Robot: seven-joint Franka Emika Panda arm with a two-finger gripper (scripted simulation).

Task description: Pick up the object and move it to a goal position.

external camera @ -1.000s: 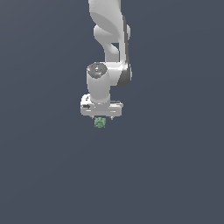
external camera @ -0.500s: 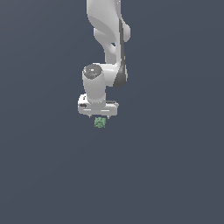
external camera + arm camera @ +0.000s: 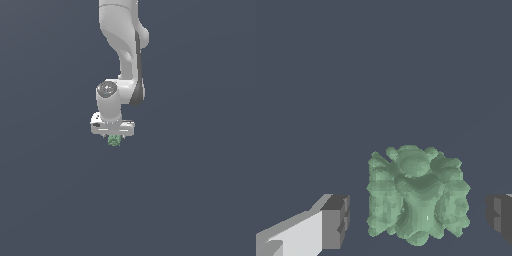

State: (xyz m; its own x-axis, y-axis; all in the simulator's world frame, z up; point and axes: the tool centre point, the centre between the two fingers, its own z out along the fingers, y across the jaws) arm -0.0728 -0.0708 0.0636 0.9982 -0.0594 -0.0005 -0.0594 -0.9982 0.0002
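Note:
The object is a tiny lumpy pale-green cube. In the exterior view it sits just under the white gripper, which points straight down over it. In the wrist view the object lies between the two dark finger pads, with a visible gap on each side. The gripper is open and the pads do not touch the object.
The white arm rises from the gripper toward the top of the exterior view. A plain dark grey surface fills the surroundings in both views.
The gripper and arm have shifted slightly toward the exterior view's left and lowered a little over the object. The object has stayed in place.

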